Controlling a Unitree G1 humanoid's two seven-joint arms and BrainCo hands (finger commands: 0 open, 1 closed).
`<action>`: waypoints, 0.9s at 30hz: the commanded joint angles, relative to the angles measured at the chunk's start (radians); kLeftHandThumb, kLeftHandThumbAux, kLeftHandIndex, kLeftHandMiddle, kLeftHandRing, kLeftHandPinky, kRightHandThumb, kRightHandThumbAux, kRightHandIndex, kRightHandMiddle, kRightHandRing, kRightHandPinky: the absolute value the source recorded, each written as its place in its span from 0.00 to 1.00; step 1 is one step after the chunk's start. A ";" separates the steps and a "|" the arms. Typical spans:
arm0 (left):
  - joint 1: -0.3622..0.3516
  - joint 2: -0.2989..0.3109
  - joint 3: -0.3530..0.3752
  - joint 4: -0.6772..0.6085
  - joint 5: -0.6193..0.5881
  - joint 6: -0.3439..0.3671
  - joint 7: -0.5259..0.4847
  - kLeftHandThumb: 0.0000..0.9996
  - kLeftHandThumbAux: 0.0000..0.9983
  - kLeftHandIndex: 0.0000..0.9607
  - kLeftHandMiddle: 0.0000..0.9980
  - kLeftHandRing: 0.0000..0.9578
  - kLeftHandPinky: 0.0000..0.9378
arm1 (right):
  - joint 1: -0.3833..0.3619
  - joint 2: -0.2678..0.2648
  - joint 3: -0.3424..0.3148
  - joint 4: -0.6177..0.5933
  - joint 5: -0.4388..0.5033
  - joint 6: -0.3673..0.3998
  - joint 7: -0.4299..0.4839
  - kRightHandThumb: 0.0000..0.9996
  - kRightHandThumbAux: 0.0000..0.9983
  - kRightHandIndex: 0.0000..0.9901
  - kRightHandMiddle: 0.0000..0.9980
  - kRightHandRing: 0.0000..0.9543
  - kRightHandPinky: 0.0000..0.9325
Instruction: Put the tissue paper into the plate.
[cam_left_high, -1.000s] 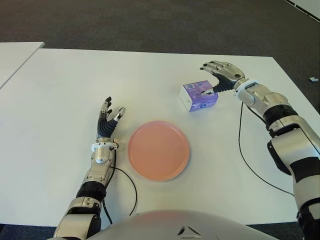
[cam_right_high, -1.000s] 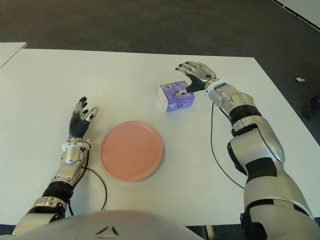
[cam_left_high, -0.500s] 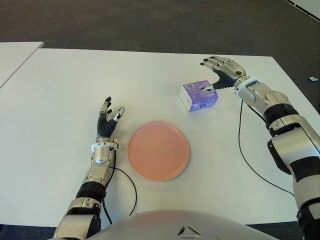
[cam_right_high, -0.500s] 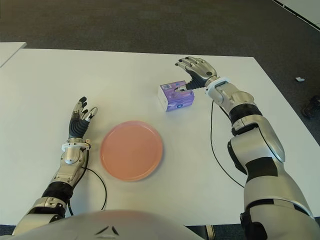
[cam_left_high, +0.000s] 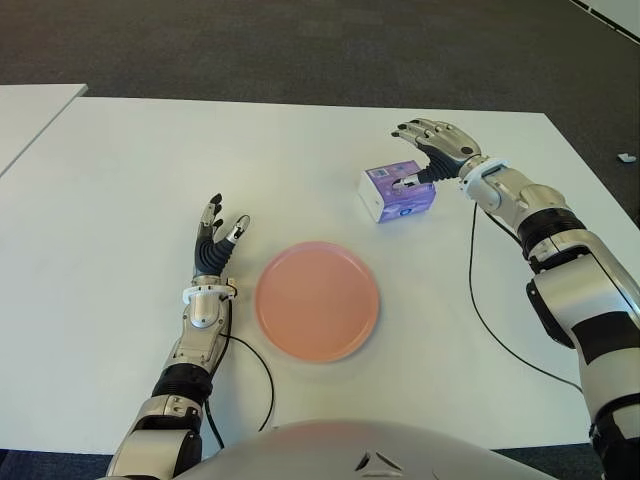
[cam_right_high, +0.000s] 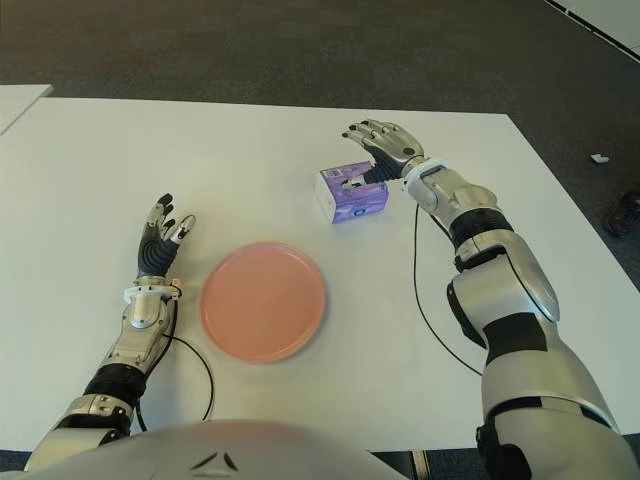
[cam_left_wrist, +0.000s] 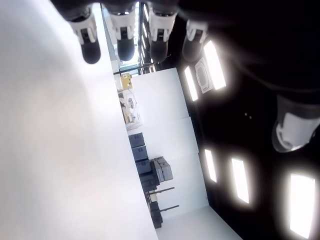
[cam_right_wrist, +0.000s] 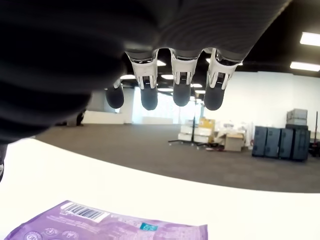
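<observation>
Near left: left hand (cam_left_high: 213, 243), fingers spread, empty, beside the pink plate (cam_left_high: 317, 300). Farther right on the tabletop (cam_left_high: 120, 170): purple tissue paper pack (cam_left_high: 397, 191), directly beneath the nearer right hand (cam_left_high: 432, 150), fingers unclenched, ungrasped.

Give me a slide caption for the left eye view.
Right hand open over purple tissue pack; pink plate waits empty.

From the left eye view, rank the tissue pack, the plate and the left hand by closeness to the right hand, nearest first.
1. Tissue pack: just beside the open right hand, whose thumb reaches it, on the table's right side.
2. Plate: centre of the table, nearer the robot.
3. Left hand: left of the plate, fingers spread, holding nothing.
</observation>
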 joint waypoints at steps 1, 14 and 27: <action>0.076 -0.021 -0.005 0.044 -0.003 0.024 -0.007 0.00 0.44 0.00 0.00 0.00 0.00 | 0.008 0.029 0.029 0.031 -0.025 0.015 0.007 0.20 0.36 0.00 0.00 0.00 0.00; 0.072 -0.017 -0.001 0.057 -0.003 0.027 0.003 0.00 0.45 0.00 0.00 0.00 0.00 | 0.018 0.086 0.123 0.096 -0.092 0.054 0.030 0.20 0.38 0.00 0.00 0.00 0.00; 0.072 -0.017 0.001 0.067 -0.004 0.019 0.004 0.01 0.45 0.00 0.00 0.00 0.00 | 0.016 0.120 0.199 0.142 -0.137 0.079 0.020 0.24 0.40 0.00 0.00 0.00 0.00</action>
